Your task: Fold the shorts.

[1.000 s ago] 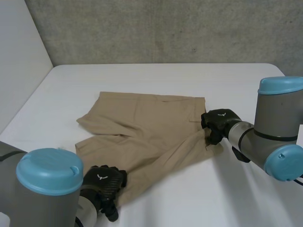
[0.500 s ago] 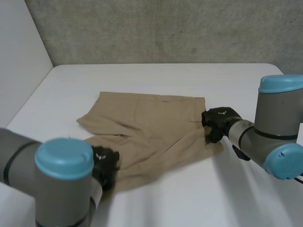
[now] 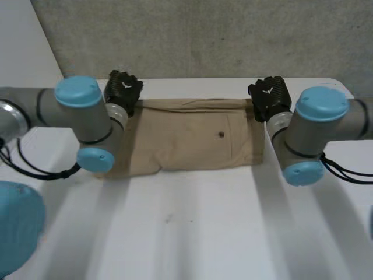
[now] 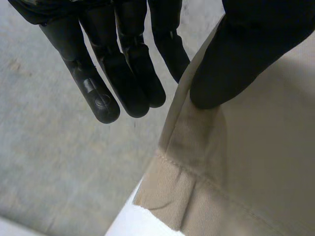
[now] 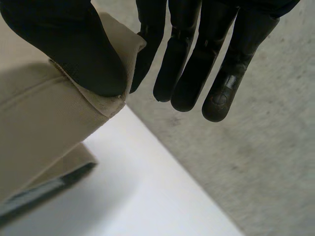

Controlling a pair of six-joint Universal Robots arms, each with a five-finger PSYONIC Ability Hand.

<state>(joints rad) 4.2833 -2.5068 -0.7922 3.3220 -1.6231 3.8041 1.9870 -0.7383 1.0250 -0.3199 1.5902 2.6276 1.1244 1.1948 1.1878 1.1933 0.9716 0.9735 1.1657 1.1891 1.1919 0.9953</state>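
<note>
The tan shorts (image 3: pixel 186 137) are still being folded on the white table (image 3: pixel 192 233), their upper layer held up by both hands, a small dark button on top. My left hand (image 3: pixel 123 90) is at the far left corner of the shorts. In the left wrist view its thumb (image 4: pixel 236 64) pinches the hemmed cloth edge (image 4: pixel 187 162) against the fingers (image 4: pixel 123 73). My right hand (image 3: pixel 269 94) is at the far right corner. In the right wrist view its thumb (image 5: pixel 69 49) presses a cloth corner (image 5: pixel 59 113) against the fingers (image 5: pixel 192 64).
A grey concrete wall (image 3: pixel 198 38) rises just behind the table's far edge, close to both hands. A white panel (image 3: pixel 23 70) stands at the left. Both arms reach across the table on either side of the shorts, with bare table in front.
Both hands are carrying the near half of the shorts up and over to the far edge. The spread shorts are now being folded over. The left hand closed on the cloth.
</note>
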